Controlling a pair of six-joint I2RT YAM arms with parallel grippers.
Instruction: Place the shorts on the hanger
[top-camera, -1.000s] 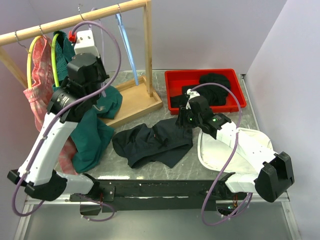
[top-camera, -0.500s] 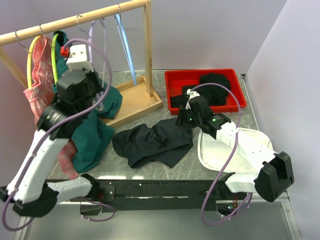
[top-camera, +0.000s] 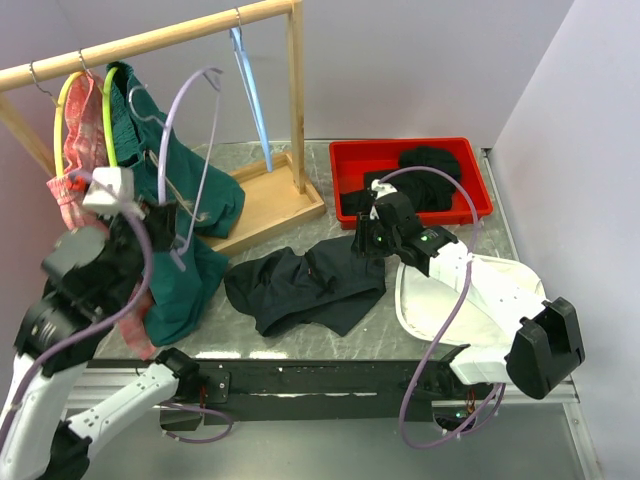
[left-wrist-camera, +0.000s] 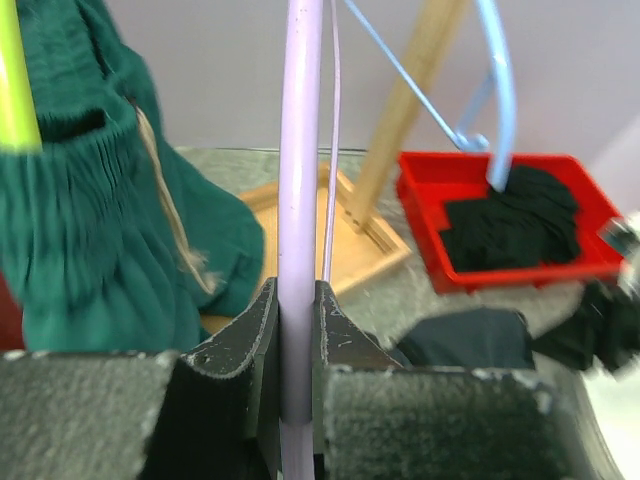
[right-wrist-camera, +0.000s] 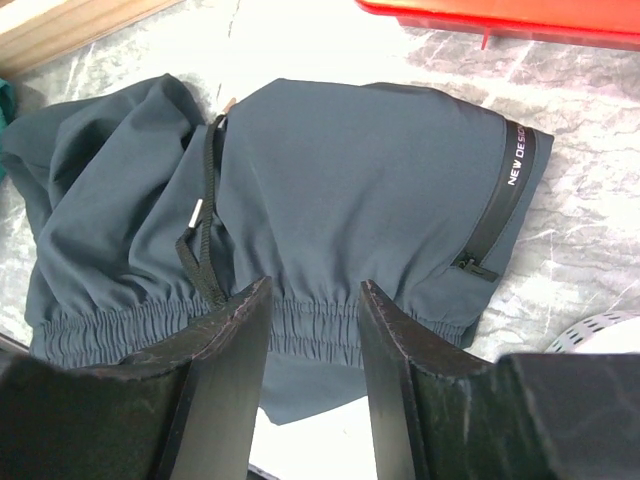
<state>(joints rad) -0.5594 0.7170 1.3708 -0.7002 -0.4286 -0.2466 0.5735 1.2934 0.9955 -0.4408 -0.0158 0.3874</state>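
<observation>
Lavender hanger (left-wrist-camera: 300, 150), clamped in the left gripper (left-wrist-camera: 297, 300) well left of the red tray (top-camera: 410, 143), probably needed lowering level toward the black shorts (top-camera: 300, 285) lying just in front of that tray, where the right gripper (right-wrist-camera: 312, 290) hovered, jaws parted, over the waistband (right-wrist-camera: 100, 322)

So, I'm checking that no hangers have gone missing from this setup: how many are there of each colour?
yellow hanger: 1
lime-green hanger: 1
light blue hanger: 1
lavender hanger: 1
Total: 4
</observation>
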